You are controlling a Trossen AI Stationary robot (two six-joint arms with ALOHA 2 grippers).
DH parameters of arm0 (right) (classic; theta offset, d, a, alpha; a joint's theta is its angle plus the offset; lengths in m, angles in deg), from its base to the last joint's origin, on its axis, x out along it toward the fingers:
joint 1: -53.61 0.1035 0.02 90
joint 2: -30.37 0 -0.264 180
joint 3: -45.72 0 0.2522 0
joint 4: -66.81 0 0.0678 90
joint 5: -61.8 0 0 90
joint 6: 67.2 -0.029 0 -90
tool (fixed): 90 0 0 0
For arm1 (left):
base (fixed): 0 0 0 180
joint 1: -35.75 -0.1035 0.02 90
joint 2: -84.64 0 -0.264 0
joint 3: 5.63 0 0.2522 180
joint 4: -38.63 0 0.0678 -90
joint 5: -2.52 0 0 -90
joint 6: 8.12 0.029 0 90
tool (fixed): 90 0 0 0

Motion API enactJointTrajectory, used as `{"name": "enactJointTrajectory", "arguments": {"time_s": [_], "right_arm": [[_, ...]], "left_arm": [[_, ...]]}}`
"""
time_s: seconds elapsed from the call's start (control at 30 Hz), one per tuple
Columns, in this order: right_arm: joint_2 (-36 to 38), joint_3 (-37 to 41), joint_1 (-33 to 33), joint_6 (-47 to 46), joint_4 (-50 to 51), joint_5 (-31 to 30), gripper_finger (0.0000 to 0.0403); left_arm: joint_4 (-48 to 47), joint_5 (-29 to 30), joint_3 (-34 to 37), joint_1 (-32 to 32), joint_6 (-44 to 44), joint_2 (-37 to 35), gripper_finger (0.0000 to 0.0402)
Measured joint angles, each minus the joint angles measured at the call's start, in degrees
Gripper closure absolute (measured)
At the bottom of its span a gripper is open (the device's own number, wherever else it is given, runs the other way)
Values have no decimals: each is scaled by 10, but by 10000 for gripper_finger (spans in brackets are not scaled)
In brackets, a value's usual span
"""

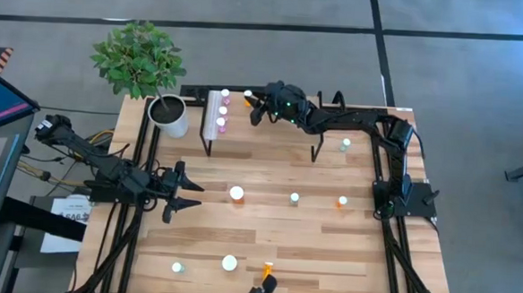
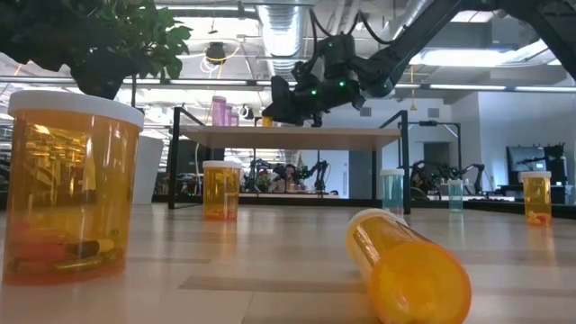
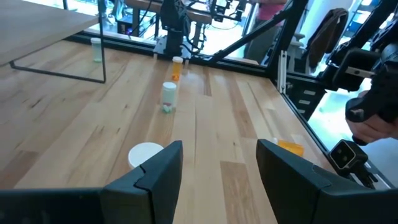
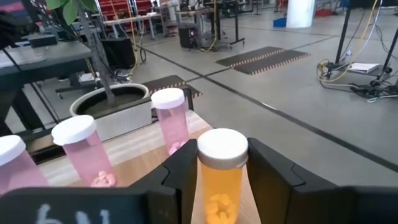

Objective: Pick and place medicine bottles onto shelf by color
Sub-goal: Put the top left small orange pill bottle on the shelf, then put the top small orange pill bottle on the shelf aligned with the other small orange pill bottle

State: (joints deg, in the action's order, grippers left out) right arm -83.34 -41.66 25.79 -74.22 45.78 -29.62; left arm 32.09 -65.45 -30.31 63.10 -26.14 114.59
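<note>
One small orange translucent bottle with a white cap (image 4: 221, 180) sits clamped between the fingers of the right pincer (image 1: 253, 103), up over the far end of the shelf with the light wood top and thin black legs (image 1: 271, 129). Just beside it stand three pink translucent bottles with white caps (image 4: 172, 121), in a row along that same end.

To do this step well, imo: lower it straight, keep it upright, set it a bit apart from the pinks so colours stay grouped and nothing gets knocked. Fingers should part only once the base rests on the wood; it's near the edge, so a tilt could send it off.

Left pincer (image 3: 214, 174) hovers low over the wooden surface (image 1: 274, 246) w/ its fingers apart, empty, a white-capped bottle (image 3: 145, 154) just ahead of it. Several more wait on the surface: teal ones (image 1: 295, 198), an orange one (image 1: 342, 202), and a small orange bottle lying on its side (image 2: 409, 265).

Writing: no readable label or brand on any bottle; some pale marks on the right pincer body, can't make them out.
</note>
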Motion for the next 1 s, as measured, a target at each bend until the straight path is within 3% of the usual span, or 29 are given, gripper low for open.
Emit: {"name": "enactJointTrajectory", "arguments": {"time_s": [0.73,0.87,1.0], "right_arm": [[24,0,20,10,64,0,159],[55,0,22,10,118,0,157],[129,-3,24,8,277,0,161]], "left_arm": [[0,-2,0,0,-17,0,209],[0,-2,0,0,-18,0,209],[-1,-26,0,0,-40,0,209]]}}
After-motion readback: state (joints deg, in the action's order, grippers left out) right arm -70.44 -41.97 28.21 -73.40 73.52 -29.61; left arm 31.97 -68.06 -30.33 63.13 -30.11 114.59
